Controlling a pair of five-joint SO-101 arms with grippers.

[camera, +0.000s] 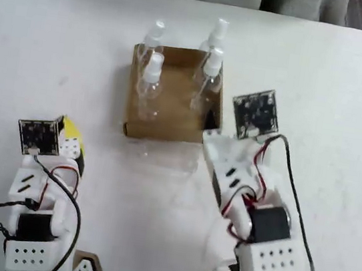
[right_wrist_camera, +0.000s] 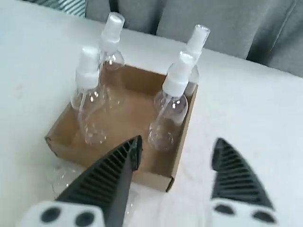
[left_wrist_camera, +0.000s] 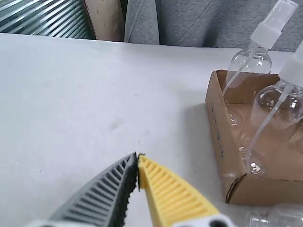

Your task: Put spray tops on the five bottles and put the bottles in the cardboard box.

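Cardboard box (camera: pixel 168 132) sits mid-bench (camera: pixel 60 37). Four bottles (right_wrist_camera: pixel 170 111) stand upright inside it, two along each side wall, each with a white spray top (right_wrist_camera: pixel 88 66) on. Fifth bottle (left_wrist_camera: pixel 277 218), clear, lies on the bench just outside the box's near wall; cannot tell if it has a top. Left arm's fingers (left_wrist_camera: pixel 165 189), one grey and one yellow, are clenched tip to tip with nothing between them. They're over bare bench, apart from the box, off its left side in the high view. Right arm's fingers (right_wrist_camera: pixel 111 177), both black, are released wide and hold nothing. They're at the box's near right corner, pointing toward the standing bottles. Both arms' bodies run back to the near bench edge.
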